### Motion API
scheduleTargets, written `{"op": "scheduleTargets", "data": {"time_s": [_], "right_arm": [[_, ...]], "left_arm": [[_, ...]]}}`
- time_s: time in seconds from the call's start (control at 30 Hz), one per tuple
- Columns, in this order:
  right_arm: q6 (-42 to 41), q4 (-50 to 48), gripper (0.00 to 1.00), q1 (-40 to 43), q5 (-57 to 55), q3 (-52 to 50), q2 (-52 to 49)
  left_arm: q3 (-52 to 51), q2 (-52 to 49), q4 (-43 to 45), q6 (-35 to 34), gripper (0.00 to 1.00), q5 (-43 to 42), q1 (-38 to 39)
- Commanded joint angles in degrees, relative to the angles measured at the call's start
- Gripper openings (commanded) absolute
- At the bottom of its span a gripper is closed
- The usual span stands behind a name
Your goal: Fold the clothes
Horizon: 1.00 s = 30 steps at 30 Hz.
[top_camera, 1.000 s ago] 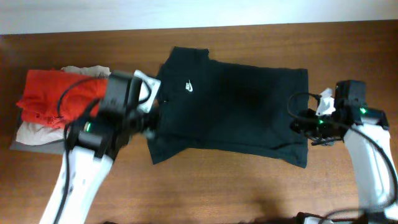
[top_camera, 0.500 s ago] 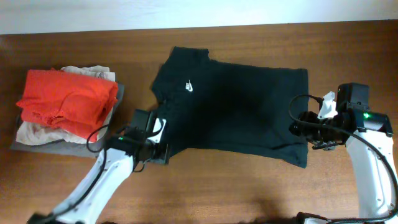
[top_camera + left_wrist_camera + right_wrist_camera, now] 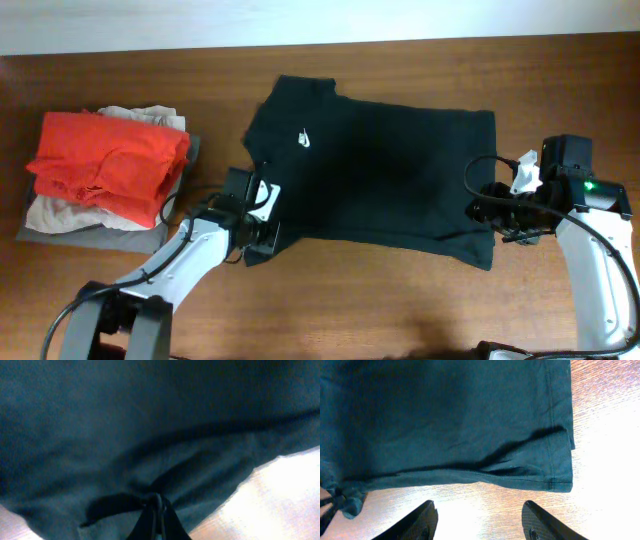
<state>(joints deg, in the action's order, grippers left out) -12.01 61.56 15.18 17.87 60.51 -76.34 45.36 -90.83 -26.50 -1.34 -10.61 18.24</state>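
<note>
So the black shirt (image 3: pixel 380 180) is lying spread out across the middle of the wooden table (image 3: pixel 400 310), neck end pointing left and hem end pointing right, with its little white logo (image 3: pixel 304 139) facing up. It's lying mostly flat, though the near edge is looking a bit wrinkled and folded over. The left gripper (image 3: pixel 262 238) is sitting down low at the near-left corner of the shirt. In the left wrist view its fingers (image 3: pixel 147 525) are pressing tight together with a bunched fold of the dark fabric caught right at the tips, so it's pinching the shirt there. The right gripper (image 3: pixel 483 213) is hanging out at the other end, by the near-right corner of the hem. In the right wrist view its fingers (image 3: pixel 420 520) are standing wide apart over bare wood just beside the shirt's edge, not holding anything and not touching the cloth as far as I can tell. Off to the left, apart from the shirt, a pile of folded clothes (image 3: pixel 100 218) is sitting with a red piece (image 3: pixel 105 160) on top
</note>
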Motion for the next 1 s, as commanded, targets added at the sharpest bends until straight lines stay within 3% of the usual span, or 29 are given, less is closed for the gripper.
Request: {"op": "scheduleTargets", "data": {"time_s": [0.0,0.13,0.4,0.53,0.7,0.8,0.97], "right_arm": [[-0.3,0.2,0.59,-0.2,-1.5,0.0,0.0],[-0.3,0.2,0.59,-0.2,-2.1,0.0,0.0],[-0.3,-0.7,0.58,-0.2,-2.1,0.0,0.0],[-0.3,-0.9,0.58,-0.2,-2.1,0.0,0.0],[-0.3,-1.1,0.58,-0.2,-2.1,0.0,0.0],[-0.3,-1.1,0.58,-0.2,-2.0,0.0,0.0],[-0.3,-1.1,0.57,-0.2,-2.0,0.0,0.0]], "left_arm": [[3.2,5.0,-5.1,2.8,0.0,-5.9,0.1],[4.2,9.5,-11.1,3.1,0.04,-8.9,0.1],[4.2,11.1,-21.2,3.1,0.33,-13.8,0.5],[4.2,11.1,-20.4,3.2,0.33,-13.2,0.5],[4.2,11.1,-8.8,3.2,0.34,0.3,0.5],[4.2,10.4,-4.0,3.8,0.33,4.0,0.4],[4.2,3.7,0.4,3.8,0.15,2.5,0.5]]}}
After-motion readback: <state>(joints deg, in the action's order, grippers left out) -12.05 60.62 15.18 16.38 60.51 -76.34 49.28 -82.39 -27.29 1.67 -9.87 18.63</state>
